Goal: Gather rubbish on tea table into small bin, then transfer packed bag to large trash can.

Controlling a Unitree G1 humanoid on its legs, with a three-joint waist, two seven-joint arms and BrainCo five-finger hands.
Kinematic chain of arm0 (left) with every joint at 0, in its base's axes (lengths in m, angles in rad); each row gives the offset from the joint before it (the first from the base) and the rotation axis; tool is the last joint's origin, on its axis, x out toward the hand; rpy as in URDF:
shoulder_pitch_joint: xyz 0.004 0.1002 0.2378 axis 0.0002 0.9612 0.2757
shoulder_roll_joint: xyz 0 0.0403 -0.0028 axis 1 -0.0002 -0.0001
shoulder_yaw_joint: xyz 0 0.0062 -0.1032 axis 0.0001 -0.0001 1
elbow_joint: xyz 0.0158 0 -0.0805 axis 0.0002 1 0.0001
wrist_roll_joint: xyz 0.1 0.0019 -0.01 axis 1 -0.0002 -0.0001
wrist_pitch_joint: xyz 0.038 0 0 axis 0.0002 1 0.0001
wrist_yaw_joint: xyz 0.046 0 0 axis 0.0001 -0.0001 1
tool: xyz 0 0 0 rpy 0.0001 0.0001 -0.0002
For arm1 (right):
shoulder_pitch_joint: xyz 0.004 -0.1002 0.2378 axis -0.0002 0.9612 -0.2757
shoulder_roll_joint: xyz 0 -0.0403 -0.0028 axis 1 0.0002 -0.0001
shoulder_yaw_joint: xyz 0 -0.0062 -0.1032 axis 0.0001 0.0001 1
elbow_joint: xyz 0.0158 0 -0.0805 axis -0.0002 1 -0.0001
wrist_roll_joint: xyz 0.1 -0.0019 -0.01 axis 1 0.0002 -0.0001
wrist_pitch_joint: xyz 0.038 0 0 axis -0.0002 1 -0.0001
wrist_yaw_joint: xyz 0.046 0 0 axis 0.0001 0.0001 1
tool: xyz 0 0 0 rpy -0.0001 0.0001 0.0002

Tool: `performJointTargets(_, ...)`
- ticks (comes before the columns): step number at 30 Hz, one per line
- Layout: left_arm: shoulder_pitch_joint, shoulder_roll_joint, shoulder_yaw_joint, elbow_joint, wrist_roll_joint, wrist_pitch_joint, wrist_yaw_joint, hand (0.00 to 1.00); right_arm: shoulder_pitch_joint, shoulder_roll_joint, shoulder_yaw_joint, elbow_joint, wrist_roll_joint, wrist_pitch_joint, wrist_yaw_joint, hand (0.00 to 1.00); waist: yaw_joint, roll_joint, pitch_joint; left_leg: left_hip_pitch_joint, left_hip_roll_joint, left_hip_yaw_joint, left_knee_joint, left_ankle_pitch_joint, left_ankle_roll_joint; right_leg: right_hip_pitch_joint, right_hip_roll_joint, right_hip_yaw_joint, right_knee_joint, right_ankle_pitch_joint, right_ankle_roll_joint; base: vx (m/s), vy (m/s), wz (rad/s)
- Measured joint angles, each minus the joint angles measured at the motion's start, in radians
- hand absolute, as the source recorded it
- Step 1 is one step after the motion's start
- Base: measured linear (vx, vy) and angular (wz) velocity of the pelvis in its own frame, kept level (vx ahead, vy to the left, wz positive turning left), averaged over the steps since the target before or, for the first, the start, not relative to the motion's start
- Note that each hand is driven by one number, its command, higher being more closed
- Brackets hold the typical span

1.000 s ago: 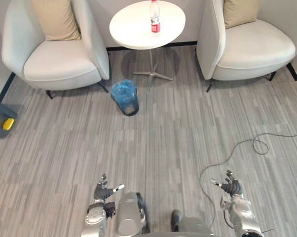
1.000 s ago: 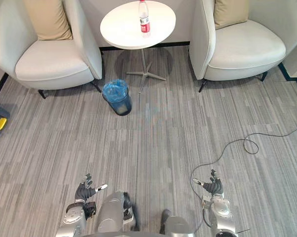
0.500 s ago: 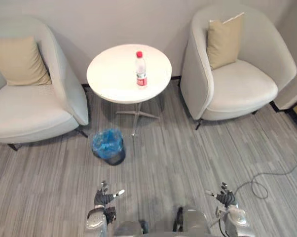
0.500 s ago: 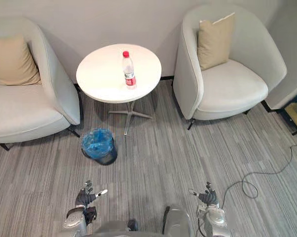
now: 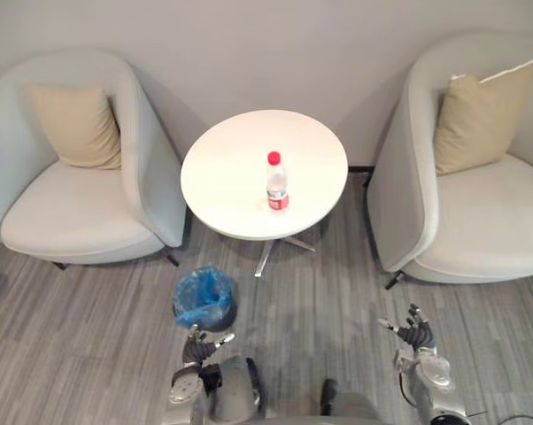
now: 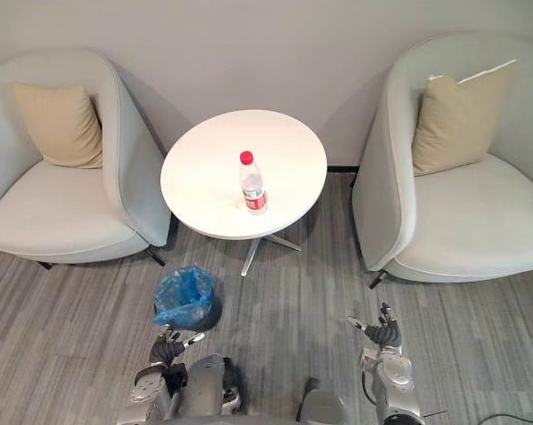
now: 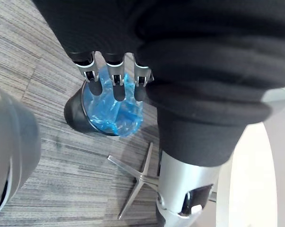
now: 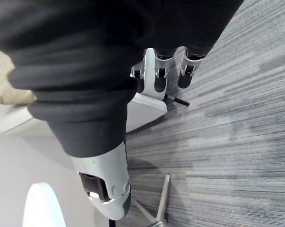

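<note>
Rubbish here is the bottle (image 5: 276, 181), upright near the middle of the table (image 5: 227, 168); looks like thin plastic, so probably light, a bit slick and tippy; I'd wrap it round the label, below the red cap; bin (image 5: 204, 298) with its blue bag sits on the floor by the table's foot; left hand (image 5: 196, 347) and right hand (image 5: 415, 335) hang low, fingers loose and spread, holding nothing, well short of the table.

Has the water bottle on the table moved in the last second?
No. The clear red-capped plastic bottle still stands near the round white table's middle; the camera shifted.
</note>
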Motion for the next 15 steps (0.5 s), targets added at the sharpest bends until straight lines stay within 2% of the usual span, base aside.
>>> performJointTargets(1, 0.01, 0.002, -0.001, 0.0, 0.0, 0.0, 0.0, 0.0, -0.003, 0.0, 0.005, -0.012, -0.007, -0.001, -0.006, 0.0, -0.001, -0.009, 0.004, 0.008, -0.014, 0.001, 0.003, -0.025, 0.0, -0.001, -0.017, 0.004, 0.031, -0.021, 0.005, 0.16, 0.048, 0.06)
performJointTargets(2, 0.026, 0.004, -0.012, 0.001, 0.0, 0.002, 0.0, 0.0, -0.005, 0.0, 0.015, -0.045, -0.017, -0.001, -0.013, 0.0, -0.003, -0.021, 0.011, 0.033, -0.033, 0.008, 0.01, -0.07, 0.002, -0.023, -0.043, 0.032, 0.135, -0.035, 0.015, 0.19, 0.066, -0.13)
performJointTargets(3, 0.051, 0.012, -0.031, 0.001, 0.0, 0.002, 0.0, 0.0, -0.012, 0.001, 0.04, -0.082, -0.038, -0.001, -0.014, 0.0, -0.002, -0.021, 0.011, 0.061, -0.044, 0.012, 0.01, -0.091, 0.006, -0.094, -0.053, 0.091, 0.315, -0.024, 0.032, 0.18, 0.078, -0.17)
performJointTargets(4, 0.059, 0.02, -0.04, 0.001, 0.0, 0.003, 0.0, 0.0, -0.012, 0.003, 0.057, -0.103, -0.05, -0.002, -0.014, 0.0, -0.003, -0.023, 0.013, 0.073, -0.048, 0.009, 0.011, -0.099, 0.01, -0.135, -0.054, 0.119, 0.4, -0.005, 0.05, 0.19, 0.061, 0.06)
performJointTargets(5, 0.064, 0.04, -0.053, 0.0, 0.001, 0.003, 0.0, 0.0, -0.009, 0.007, 0.089, -0.146, -0.069, -0.003, -0.013, 0.0, -0.015, -0.024, 0.014, 0.094, -0.05, -0.013, 0.011, -0.113, 0.009, -0.179, -0.036, 0.174, 0.489, -0.016, 0.049, 0.2, 0.02, 0.44)
performJointTargets(6, 0.063, 0.044, -0.059, -0.002, 0.001, 0.003, 0.0, 0.0, -0.007, 0.006, 0.115, -0.188, -0.095, -0.004, -0.013, 0.0, -0.03, -0.027, 0.013, 0.105, -0.05, -0.036, 0.011, -0.119, 0.002, -0.209, -0.014, 0.207, 0.479, -0.031, 0.028, 0.21, -0.017, 0.53)
performJointTargets(7, 0.059, 0.048, -0.057, -0.003, 0.001, 0.002, 0.0, 0.0, -0.007, 0.006, 0.126, -0.21, -0.097, -0.005, -0.013, 0.0, -0.031, -0.031, 0.01, 0.107, -0.05, -0.039, 0.01, -0.117, -0.005, -0.229, -0.002, 0.218, 0.467, -0.035, 0.021, 0.26, -0.11, 0.58)
performJointTargets(8, 0.045, 0.062, -0.052, -0.002, 0.001, 0.001, 0.001, 0.0, -0.011, 0.003, 0.142, -0.258, -0.123, -0.021, -0.013, 0.0, -0.029, -0.038, 0.008, 0.105, -0.049, -0.057, 0.023, -0.111, -0.003, -0.265, 0.02, 0.248, 0.372, -0.033, 0.011, 0.22, -0.137, 0.54)
performJointTargets(9, 0.039, 0.065, -0.052, -0.002, 0.002, -0.001, 0.001, 0.0, -0.012, 0.002, 0.145, -0.281, -0.138, -0.03, -0.013, 0.0, -0.029, -0.045, 0.005, 0.101, -0.057, -0.071, 0.044, -0.114, -0.008, -0.265, 0.027, 0.252, 0.267, 0.005, 0.001, 0.24, -0.154, 0.57)
performJointTargets(10, 0.037, 0.073, -0.052, -0.001, 0.002, -0.004, 0.0, 0.0, -0.014, 0.0, 0.147, -0.293, -0.149, -0.036, -0.013, 0.0, -0.028, -0.052, 0.006, 0.098, -0.072, -0.093, 0.053, -0.115, -0.01, -0.263, 0.025, 0.254, 0.208, 0.077, -0.001, 0.21, -0.133, 0.58)
performJointTargets(11, 0.03, 0.053, -0.054, 0.007, 0.002, 0.0, 0.0, 0.0, -0.023, -0.02, 0.149, -0.295, -0.166, -0.042, -0.013, 0.0, -0.034, -0.022, 0.003, 0.096, -0.066, -0.132, 0.057, -0.121, -0.02, -0.237, 0.035, 0.228, 0.192, 0.078, -0.006, 0.25, -0.127, 0.39)
performJointTargets(13, 0.034, 0.036, -0.056, 0.005, 0.002, -0.003, 0.0, 0.0, -0.063, -0.062, 0.194, -0.312, -0.192, -0.042, -0.012, 0.0, -0.026, 0.015, -0.017, 0.093, -0.045, -0.17, 0.009, -0.108, -0.041, -0.216, 0.055, 0.212, 0.123, 0.098, -0.021, 0.24, -0.108, 0.19)
performJointTargets(15, 0.035, 0.036, -0.055, 0.006, 0.003, -0.005, -0.002, 0.0, -0.086, -0.067, 0.207, -0.326, -0.216, -0.044, -0.01, 0.0, -0.029, 0.024, -0.017, 0.107, -0.037, -0.201, -0.032, -0.094, -0.062, -0.19, 0.067, 0.187, 0.074, 0.112, -0.029, 0.17, -0.094, 0.23)
